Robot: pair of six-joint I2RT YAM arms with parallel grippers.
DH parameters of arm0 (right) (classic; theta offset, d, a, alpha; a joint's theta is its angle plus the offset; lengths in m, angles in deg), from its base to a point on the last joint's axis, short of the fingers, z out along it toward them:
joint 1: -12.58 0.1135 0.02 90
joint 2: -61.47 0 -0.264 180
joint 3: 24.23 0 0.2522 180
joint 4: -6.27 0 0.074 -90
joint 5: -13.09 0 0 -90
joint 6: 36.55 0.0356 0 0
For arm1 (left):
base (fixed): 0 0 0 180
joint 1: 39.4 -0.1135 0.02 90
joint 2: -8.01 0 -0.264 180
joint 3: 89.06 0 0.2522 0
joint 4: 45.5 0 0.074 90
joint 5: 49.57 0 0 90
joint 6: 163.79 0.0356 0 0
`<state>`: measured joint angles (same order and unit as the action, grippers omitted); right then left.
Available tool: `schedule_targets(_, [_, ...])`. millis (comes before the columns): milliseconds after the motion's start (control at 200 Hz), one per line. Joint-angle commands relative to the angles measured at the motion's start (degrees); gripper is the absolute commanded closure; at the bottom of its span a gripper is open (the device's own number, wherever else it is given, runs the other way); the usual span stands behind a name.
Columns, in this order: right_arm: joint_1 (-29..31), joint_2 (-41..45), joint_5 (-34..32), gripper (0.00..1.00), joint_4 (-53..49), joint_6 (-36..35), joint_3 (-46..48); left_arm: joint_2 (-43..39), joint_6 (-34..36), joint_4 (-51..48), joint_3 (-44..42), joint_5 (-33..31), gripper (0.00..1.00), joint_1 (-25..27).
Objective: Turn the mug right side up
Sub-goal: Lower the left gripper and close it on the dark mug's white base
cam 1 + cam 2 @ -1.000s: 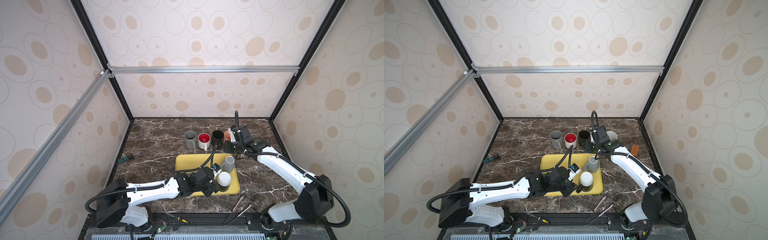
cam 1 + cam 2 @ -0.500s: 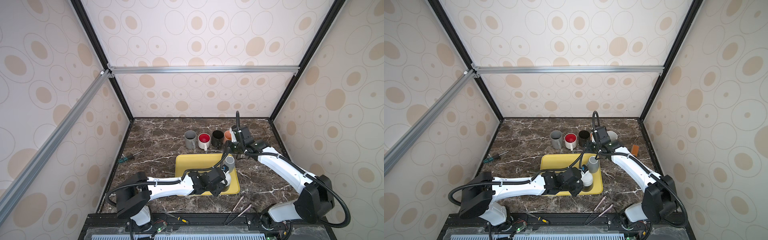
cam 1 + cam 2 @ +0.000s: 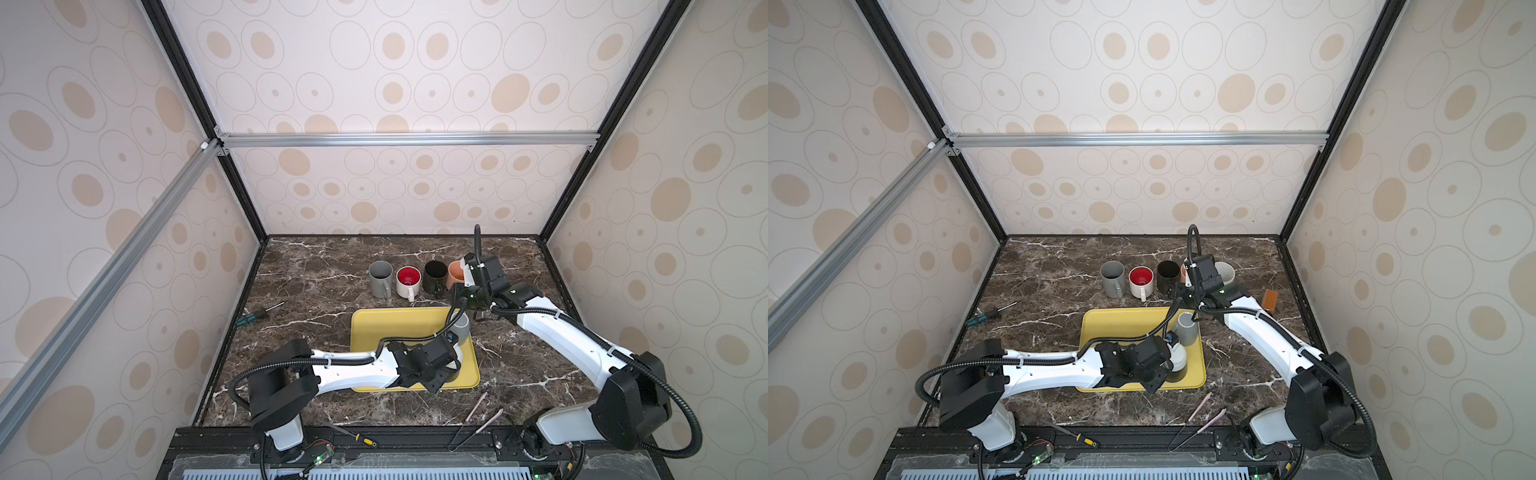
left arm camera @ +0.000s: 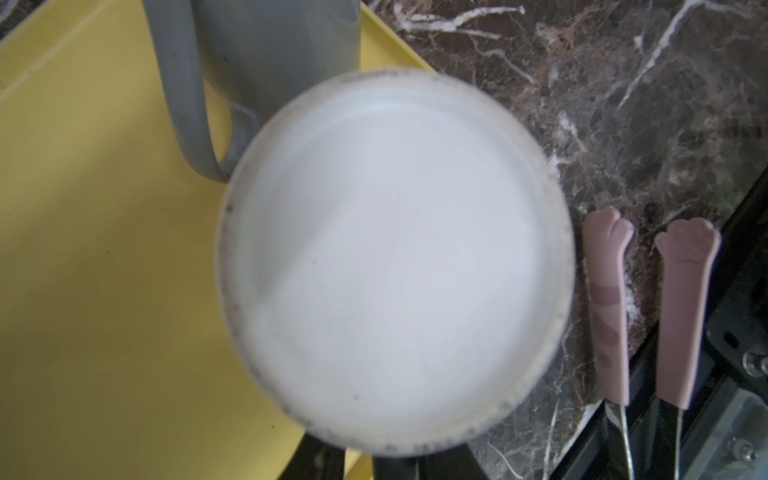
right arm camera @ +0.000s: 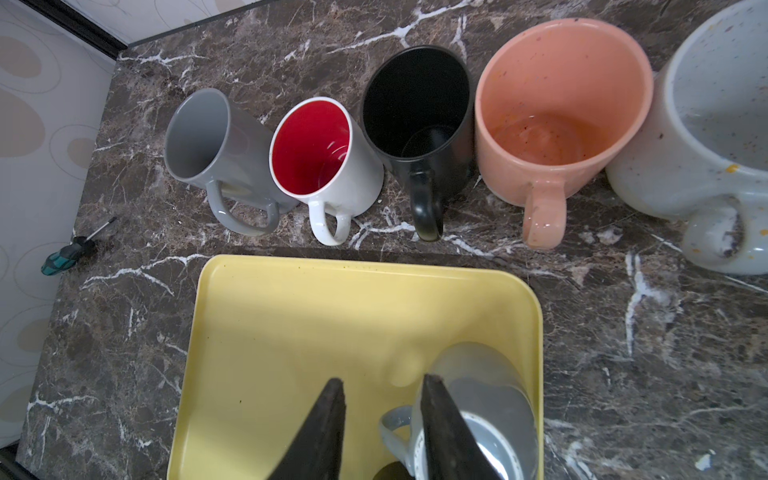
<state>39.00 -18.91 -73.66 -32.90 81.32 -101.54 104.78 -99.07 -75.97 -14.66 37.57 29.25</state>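
Note:
A yellow tray (image 3: 374, 328) (image 3: 1104, 328) carries two upside-down mugs at its right side. The white mug (image 3: 1178, 354) (image 4: 395, 266) stands base up near the front, and its base fills the left wrist view. My left gripper (image 3: 451, 369) (image 3: 1168, 370) (image 4: 374, 467) is low against the mug's near side, but the mug hides the jaws. Just behind it stands the grey mug (image 3: 460, 328) (image 3: 1185, 328) (image 4: 266, 50) (image 5: 482, 374). My right gripper (image 3: 458, 300) (image 3: 1183, 297) (image 5: 382, 380) hovers open over the tray's back right, holding nothing.
Several upright mugs line the back: grey (image 3: 380, 278), white with red inside (image 3: 407, 280), black (image 3: 434, 276), orange (image 5: 561, 104), speckled pale (image 3: 1225, 272). A screwdriver (image 3: 259, 313) lies at the left. Pink tongs (image 3: 484, 415) (image 4: 606, 311) lie at the front right. A brown block (image 3: 1269, 300) sits at the right.
My left gripper has come down beside the white mug and its jaws have narrowed. The right arm has not moved.

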Motion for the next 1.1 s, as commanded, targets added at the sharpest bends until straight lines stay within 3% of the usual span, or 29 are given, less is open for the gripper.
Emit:
schedule_targets(0, [-0.61, 1.69, 0.36, 0.66, 0.46, 0.42, 0.92, 1.20, -0.74, -2.46, 2.76, -1.59, 0.74, 0.48])
schedule_targets(570, [-1.18, 2.86, 1.06, 0.66, 0.91, 0.79, 1.92, 2.72, -1.35, -3.68, 3.87, -2.38, 0.80, 0.53])
schedule_targets(740, [-1.19, 3.12, 1.02, 0.66, 0.80, 0.85, 2.17, 2.12, -1.10, -4.07, 3.91, -3.84, 0.92, 0.53])
schedule_targets(785, [-1.16, 3.21, 1.03, 0.66, 0.80, 0.86, 2.19, 2.11, -0.92, -4.51, 4.11, -4.46, 1.00, 0.53])
schedule_targets(1095, [-1.13, 3.82, 1.92, 0.66, 0.45, 1.13, 1.67, -2.63, -0.74, -3.34, 1.67, -7.72, 1.00, 0.44])
